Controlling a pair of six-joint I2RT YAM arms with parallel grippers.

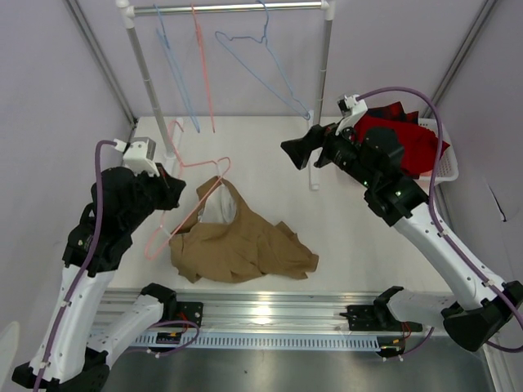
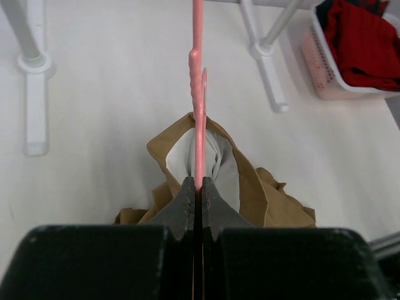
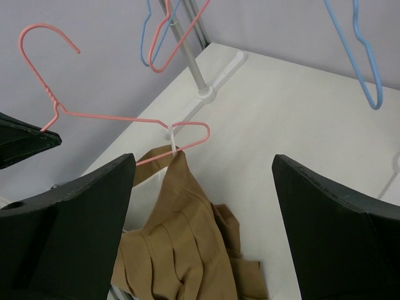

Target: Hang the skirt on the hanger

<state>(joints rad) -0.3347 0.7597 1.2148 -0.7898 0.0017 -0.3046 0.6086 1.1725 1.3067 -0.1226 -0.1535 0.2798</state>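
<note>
Left gripper (image 2: 199, 187) is clamped tight on the salmon-pink hanger (image 2: 197, 94), pinching the wire near its twisted neck and holding it tilted above the tabletop (image 1: 351, 237). One edge of the tan skirt (image 1: 237, 249) hangs from the hanger's far corner with its pale lining showing, and the rest lies crumpled on the tabletop beneath. Across from it, the right gripper (image 3: 203, 162) hovers with its jaws spread wide and empty, apart from the skirt.
</note>
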